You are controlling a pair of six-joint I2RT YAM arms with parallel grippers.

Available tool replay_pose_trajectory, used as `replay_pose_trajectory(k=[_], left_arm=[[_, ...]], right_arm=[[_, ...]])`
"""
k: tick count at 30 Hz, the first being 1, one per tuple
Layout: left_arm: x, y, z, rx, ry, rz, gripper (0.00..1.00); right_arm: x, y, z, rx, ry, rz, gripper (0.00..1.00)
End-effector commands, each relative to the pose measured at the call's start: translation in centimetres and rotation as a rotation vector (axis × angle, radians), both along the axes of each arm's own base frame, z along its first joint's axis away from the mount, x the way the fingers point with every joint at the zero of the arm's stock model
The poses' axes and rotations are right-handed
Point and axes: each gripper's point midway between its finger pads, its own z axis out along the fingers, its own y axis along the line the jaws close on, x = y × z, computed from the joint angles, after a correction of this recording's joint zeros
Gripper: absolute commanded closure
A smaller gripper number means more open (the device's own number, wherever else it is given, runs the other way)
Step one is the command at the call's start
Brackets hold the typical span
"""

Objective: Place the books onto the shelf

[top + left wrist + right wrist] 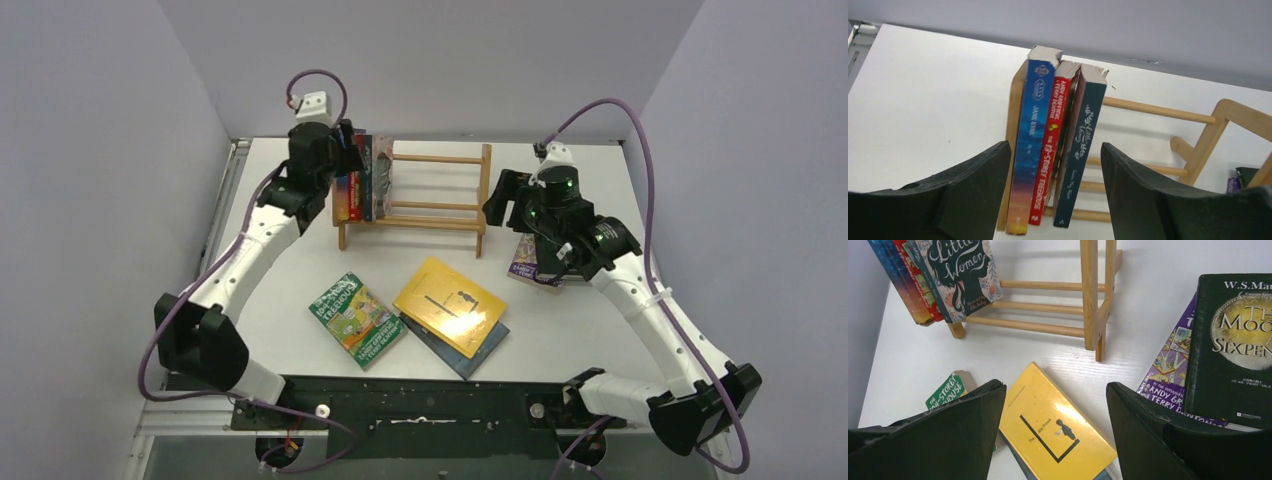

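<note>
Table (pixel 913 355): black book (pixel 1208 365), right-wrist best

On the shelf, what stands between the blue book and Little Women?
A red book, standing spine-out between the blue book and Little Women at the shelf's left end. The left wrist view shows it best.

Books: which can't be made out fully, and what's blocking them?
Dark blue book: top view, mostly under the yellow book; title hidden.
Purple book: right wrist view, black book lies over it; top view, right arm covers it.
Green book: right wrist view, behind a finger; only a corner shows.
Black book: cut by right edge.
</note>
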Motion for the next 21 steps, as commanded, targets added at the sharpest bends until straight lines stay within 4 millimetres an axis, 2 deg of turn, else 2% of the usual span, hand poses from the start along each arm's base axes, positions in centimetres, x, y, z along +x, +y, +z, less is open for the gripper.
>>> replay_pose_trajectory(k=[1,4,7,9,10,13,16,19,21], left_arm=[[-3.9,2.1,2.4,-0.174,0.038,0.023,0.34],[-7.3,3.3,0.9,-0.28,0.128,0.043,0.28],[-11.7,4.2,-2.4,-0.385,0.271,0.084,0.23],[-14.8,4.7,-4.9,-0.425,0.363,0.124,0.15],[-16.4,5.0,-6.1,-0.443,0.408,0.151,0.13],[-20.9,5.8,-9.6,-0.498,0.522,0.227,0.12],[-24.8,6.3,-12.9,-0.566,0.611,0.3,0.12],[-27.4,6.3,-15.8,-0.638,0.678,0.354,0.12],[-28.4,5.6,-17.7,-0.7,0.72,0.361,0.12]], right_arm=[[0.4,1.1,1.7,0.015,-0.045,0.074,0.24],[0.4,1.7,0.9,0.007,-0.027,0.112,0.23],[0.2,3.1,-0.6,0.006,0.019,0.166,0.21],[-0.1,4.4,-1.7,-0.018,0.04,0.205,0.19],[-0.4,5.3,-2.1,-0.043,0.042,0.229,0.17],[-1.4,8.7,-3.5,-0.114,0.039,0.318,0.16],[-2.2,12.5,-5.6,-0.149,0.062,0.406,0.16],[-3.3,16.5,-8.4,-0.218,0.082,0.489,0.16],[-4.1,19.0,-10.0,-0.259,0.089,0.534,0.18]])
